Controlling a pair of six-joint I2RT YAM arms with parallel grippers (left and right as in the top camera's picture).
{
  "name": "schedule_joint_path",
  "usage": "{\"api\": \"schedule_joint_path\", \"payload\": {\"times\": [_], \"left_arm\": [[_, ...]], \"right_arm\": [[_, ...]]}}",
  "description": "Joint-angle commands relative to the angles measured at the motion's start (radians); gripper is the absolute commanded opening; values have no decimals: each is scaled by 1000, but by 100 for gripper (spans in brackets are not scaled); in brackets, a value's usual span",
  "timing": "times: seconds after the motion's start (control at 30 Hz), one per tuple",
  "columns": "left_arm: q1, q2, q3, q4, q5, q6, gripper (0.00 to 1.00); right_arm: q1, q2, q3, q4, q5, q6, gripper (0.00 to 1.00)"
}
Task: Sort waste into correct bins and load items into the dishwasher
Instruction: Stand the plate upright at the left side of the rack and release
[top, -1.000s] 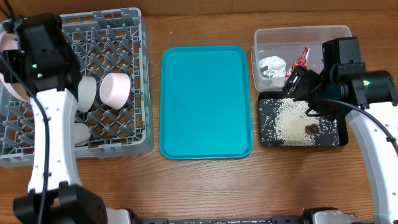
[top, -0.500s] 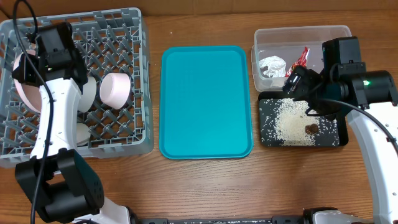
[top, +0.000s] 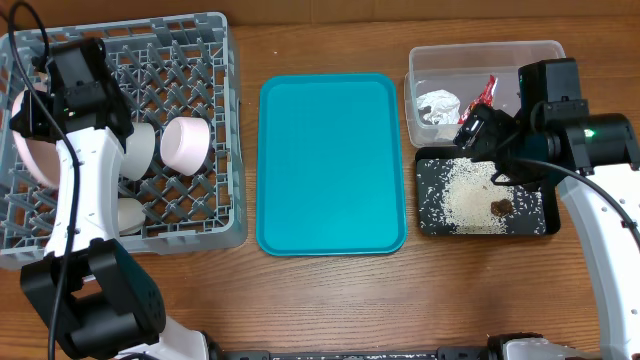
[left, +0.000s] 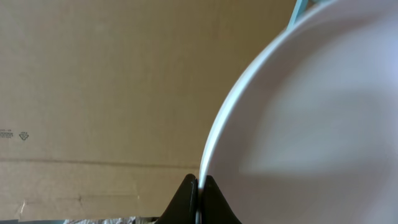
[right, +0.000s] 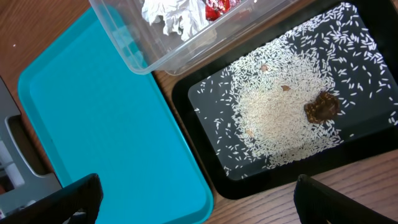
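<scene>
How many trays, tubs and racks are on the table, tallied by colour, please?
Teal tray: 1
Black tray: 1
Clear tub: 1
Grey rack: 1
Total: 4

Open room above teal tray (top: 332, 165); bowls (top: 185, 143) crowd the rack (top: 190, 60).

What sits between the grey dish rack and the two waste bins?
Only the teal tray, empty, with strips of wooden table either side. The overhead view shows it between the dish rack and the clear tub and black tray.
</scene>
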Motion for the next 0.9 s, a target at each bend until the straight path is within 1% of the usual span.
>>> {"api": "schedule_joint_path", "payload": {"times": [0.0, 0.17, 0.33, 0.53, 0.7, 0.87], "left_arm": [[23, -10, -12, 3, 10, 14, 4], [26, -8, -12, -6, 63, -1, 4], [26, -1, -20, -9, 80, -16, 4], [25, 29, -39, -11, 80, -22, 5], [24, 49, -40, -35, 79, -50, 5], [-5, 49, -40, -27, 84, -50, 6]], "right_arm": [[1, 0, 12, 6, 3, 0, 100], [1, 0, 12, 6, 3, 0, 100], [1, 0, 12, 7, 3, 0, 100], [1, 0, 12, 9, 3, 0, 100], [1, 0, 12, 9, 3, 0, 100], [1, 0, 12, 10, 3, 0, 100]]}}
